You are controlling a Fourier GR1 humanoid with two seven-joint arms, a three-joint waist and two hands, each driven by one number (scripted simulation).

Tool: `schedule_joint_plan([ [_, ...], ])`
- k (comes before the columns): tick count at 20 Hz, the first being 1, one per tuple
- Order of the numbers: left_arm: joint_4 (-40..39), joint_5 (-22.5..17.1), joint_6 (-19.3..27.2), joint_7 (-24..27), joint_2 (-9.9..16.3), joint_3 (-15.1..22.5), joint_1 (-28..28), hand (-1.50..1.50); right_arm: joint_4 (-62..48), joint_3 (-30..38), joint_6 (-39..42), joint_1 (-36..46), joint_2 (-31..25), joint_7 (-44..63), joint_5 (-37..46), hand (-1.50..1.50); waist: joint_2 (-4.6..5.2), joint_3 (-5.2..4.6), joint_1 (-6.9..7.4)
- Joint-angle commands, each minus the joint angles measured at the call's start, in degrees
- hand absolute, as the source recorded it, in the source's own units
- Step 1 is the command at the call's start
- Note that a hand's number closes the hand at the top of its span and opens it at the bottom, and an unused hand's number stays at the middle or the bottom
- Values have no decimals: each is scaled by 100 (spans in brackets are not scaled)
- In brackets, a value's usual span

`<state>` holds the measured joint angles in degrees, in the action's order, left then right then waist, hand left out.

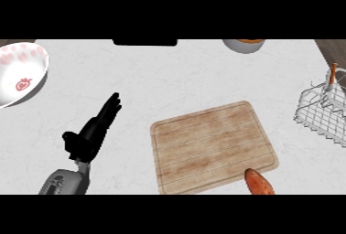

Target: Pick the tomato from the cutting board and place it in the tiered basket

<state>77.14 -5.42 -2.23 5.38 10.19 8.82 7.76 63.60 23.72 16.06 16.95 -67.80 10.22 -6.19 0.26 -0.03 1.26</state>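
My left hand (91,130) rests open on the white counter (182,77), fingers straight, holding nothing, left of the wooden cutting board (209,146). The wire basket (324,114) sits far right. The tomato shows at the board's lower right corner.

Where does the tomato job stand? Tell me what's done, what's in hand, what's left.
Done: nothing that shows. The tomato, an orange-red elongated thing, lies at the board's lower right corner. In hand: nothing; the left hand is open, left of the board, and the right hand is out of view. Left: apparently both the pick and the placing.
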Motion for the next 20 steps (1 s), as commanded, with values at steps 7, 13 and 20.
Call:
schedule_joint_plan([
  [7, 181, 15, -237, 119, 51, -143, -180, 0, -691, -1207, -149, 1612, 888, 275, 803, 150, -5, 3, 9],
  [13, 171, 169, -100, -26, -159, -95, -90, 0, -1113, -1507, -313, 2395, 1516, 369, 1203, 150, -8, 3, -13],
  [20, 246, 148, -194, -176, -112, -227, -89, 0, -1711, -1237, 23, 2993, 1843, 618, 931, 150, -14, 3, -28],
])
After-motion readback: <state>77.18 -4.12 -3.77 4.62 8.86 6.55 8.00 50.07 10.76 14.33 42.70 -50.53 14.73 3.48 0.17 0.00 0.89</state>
